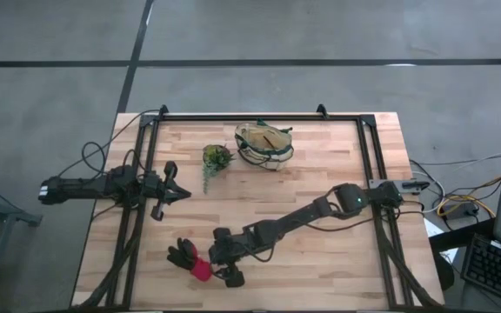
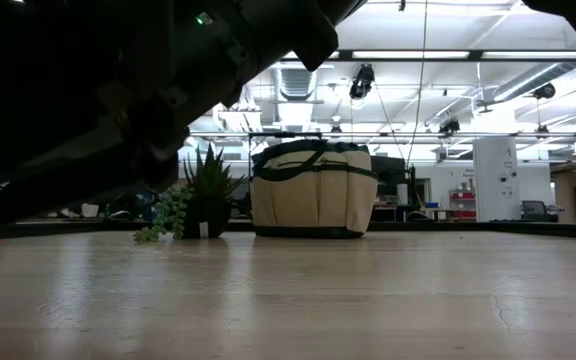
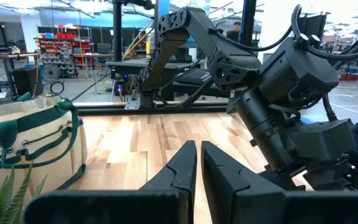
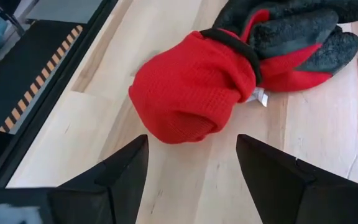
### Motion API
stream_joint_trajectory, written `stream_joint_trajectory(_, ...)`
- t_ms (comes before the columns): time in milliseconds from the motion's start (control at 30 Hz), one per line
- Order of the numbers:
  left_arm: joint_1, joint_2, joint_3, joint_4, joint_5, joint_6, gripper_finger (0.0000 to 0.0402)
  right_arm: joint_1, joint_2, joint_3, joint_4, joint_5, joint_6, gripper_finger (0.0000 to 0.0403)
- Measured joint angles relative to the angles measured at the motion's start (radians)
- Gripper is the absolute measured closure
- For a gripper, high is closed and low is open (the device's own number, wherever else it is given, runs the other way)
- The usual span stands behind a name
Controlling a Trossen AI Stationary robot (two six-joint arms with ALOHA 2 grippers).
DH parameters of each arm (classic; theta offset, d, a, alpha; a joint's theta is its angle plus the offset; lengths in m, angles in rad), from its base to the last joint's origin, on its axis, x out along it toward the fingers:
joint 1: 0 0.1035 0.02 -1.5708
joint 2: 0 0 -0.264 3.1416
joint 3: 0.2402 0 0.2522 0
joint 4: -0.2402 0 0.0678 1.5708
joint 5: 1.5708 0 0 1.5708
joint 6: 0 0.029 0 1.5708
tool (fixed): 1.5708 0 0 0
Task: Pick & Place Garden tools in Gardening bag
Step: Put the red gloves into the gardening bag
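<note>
The black-and-red gloves (image 1: 191,259) lie bunched on the table near its near edge, left of centre; the right wrist view shows the red cuff end (image 4: 191,93) nearest my fingers. My right gripper (image 1: 218,263) is open just beside them, the fingers standing apart short of the red cuff, touching nothing. The tan gardening bag (image 1: 264,143) with green trim stands upright at the far middle; something wooden shows inside it. My left gripper (image 1: 181,192) is shut and empty at the table's left. The shears do not show.
A small green potted plant (image 1: 217,159) stands left of the bag, a trailing stem hanging toward the near side. A black frame rail (image 1: 259,116) runs along the far edge and both sides. Bare wood lies between the gloves and the bag.
</note>
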Motion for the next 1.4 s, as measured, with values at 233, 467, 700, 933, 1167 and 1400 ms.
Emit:
stream_joint_trajectory(233, 0.000, 0.000, 0.000, 0.000, 0.000, 0.000, 0.0374, 0.000, 0.000, 0.000, 0.029, 0.000, -0.003, 0.0182)
stream_joint_trajectory(467, 0.000, 0.000, 0.000, 0.000, 0.000, 0.000, 0.0374, 0.002, 0.000, 0.000, 0.036, 0.002, -0.004, 0.0211)
stream_joint_trajectory(700, 0.000, 0.000, 0.000, 0.000, 0.000, 0.000, 0.0374, 0.000, 0.000, 0.000, 0.044, 0.002, -0.008, 0.0255)
stream_joint_trajectory(933, 0.000, 0.000, 0.000, 0.000, 0.000, 0.000, 0.0374, 0.000, 0.000, 0.000, 0.051, 0.002, -0.022, 0.0314)
stream_joint_trajectory(1167, 0.000, 0.000, 0.000, 0.000, 0.000, 0.000, 0.0374, 0.000, 0.001, 0.000, 0.051, 0.001, -0.035, 0.0388)
stream_joint_trajectory(1400, 0.000, 0.000, 0.000, 0.000, 0.000, 0.000, 0.0374, -0.001, 0.000, 0.000, 0.034, 0.001, -0.049, 0.0394)
